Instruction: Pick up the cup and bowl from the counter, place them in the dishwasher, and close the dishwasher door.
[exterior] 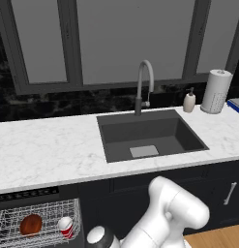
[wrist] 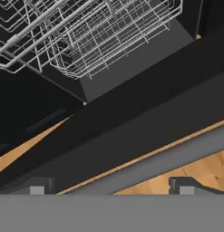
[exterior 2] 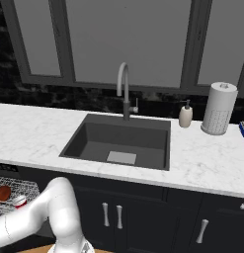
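The reddish-brown bowl (exterior: 31, 224) (exterior 2: 2, 193) and the red cup (exterior: 66, 226) (exterior 2: 20, 200) sit side by side in the white wire rack (exterior: 7, 227) (wrist: 99, 36) of the dishwasher (exterior: 26, 195), which is pulled out below the counter (exterior: 48, 150). The arm reaches down low in front of the unit. In the hand view my gripper (wrist: 112, 188) is open, fingertips (wrist: 38, 186) wide apart, close to the black dishwasher door (wrist: 131, 118). The door's long grey bar handle (wrist: 177, 152) runs slantwise just beyond the fingertips. Nothing is held.
A dark sink (exterior: 150, 135) with a grey tap (exterior: 144, 85) is cut into the counter. A soap bottle (exterior: 189, 101) and a paper-towel roll (exterior: 216, 91) stand at the back right. Dark cabinets (exterior 2: 158, 217) fill the space below. Wooden floor (wrist: 208, 170) lies under the door.
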Controlling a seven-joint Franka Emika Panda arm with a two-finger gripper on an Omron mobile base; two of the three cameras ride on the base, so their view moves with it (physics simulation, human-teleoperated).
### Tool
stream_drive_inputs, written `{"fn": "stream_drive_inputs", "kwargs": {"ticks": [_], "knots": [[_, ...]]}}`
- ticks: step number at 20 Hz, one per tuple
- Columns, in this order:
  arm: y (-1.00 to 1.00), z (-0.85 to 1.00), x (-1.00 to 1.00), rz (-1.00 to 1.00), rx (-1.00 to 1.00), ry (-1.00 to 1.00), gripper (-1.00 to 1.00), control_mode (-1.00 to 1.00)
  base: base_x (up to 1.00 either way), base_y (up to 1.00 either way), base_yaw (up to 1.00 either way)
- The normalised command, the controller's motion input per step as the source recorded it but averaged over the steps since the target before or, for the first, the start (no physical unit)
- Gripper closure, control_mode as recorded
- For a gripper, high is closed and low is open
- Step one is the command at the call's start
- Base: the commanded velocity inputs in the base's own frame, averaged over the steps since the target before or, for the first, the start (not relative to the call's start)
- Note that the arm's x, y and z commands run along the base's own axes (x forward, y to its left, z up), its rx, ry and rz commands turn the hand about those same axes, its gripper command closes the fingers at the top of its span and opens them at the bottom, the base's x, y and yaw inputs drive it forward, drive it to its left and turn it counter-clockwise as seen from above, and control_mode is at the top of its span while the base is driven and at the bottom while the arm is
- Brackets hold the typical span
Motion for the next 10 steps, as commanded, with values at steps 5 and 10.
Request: {"fn": "stream_drive_inputs", "kwargs": {"ticks": [5, 10], "knots": [[-0.58, -0.93, -1.0, -0.18, 0.0, -0.3, -1.0, -1.0, 0.0, 0.0, 0.0], [-0.69, -0.86, -1.0, -0.24, 0.03, -0.25, -1.0, -1.0, 0.0, 0.0, 0.0]]}}
